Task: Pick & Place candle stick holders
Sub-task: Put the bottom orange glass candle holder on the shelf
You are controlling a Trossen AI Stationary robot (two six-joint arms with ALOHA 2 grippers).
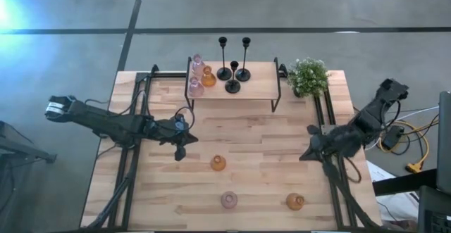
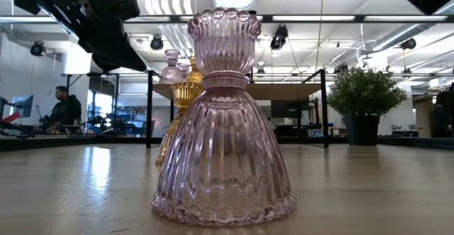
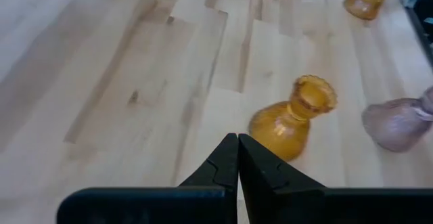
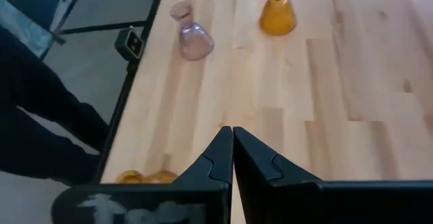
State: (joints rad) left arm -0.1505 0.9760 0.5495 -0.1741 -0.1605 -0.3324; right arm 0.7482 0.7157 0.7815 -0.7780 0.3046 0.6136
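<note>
— Jaws on both arms are pressed together and hold nothing; the left gripper hovers over the tabletop just beside the middle amber glass holder, and the right gripper waits near the right edge.

— How far along would you say?

— About two thirds, if the raised shelf at the back is the goal. Three black metal holders and three glass ones, pink and amber, stand on it. Three are left on the bare boards: that amber one, a pink holder near the front edge, and another amber holder to its right.

— Do the other views add anything?

— The low view puts the pink holder right up close, showing its ribbed glass and scalloped rim, which the overhead cannot. The left wrist view shows the amber holder just past the closed fingertips. Both the overhead and the low view show the small green plant beside the shelf.
</note>
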